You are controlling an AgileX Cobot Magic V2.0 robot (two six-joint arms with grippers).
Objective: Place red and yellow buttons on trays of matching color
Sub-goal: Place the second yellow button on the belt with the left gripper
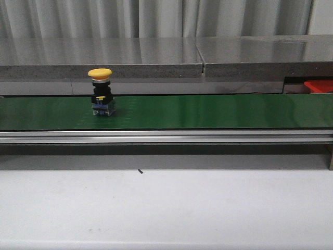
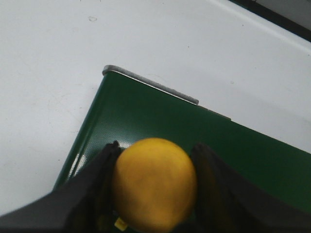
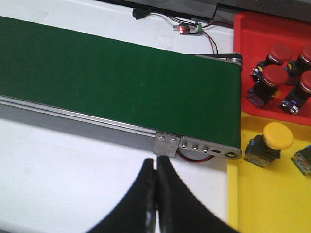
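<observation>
The left gripper (image 2: pixel 154 194) flanks the yellow button (image 2: pixel 154 184) on the belt (image 2: pixel 146 116); lifting it toward the yellow tray (image 3: pixel 262 204) seems next, while the right gripper (image 3: pixel 156 194) is shut empty.

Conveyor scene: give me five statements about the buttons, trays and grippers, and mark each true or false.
1. A yellow button stands upright on the green belt. True.
2. The right gripper holds a red button. False: it is shut on nothing, over the white table.
3. The red tray holds only red buttons. True, as far as the right wrist view shows.
4. The yellow tray is empty. False: a yellow button sits in it.
5. The left gripper hangs far from any button. False: its fingers flank the yellow cap.
</observation>
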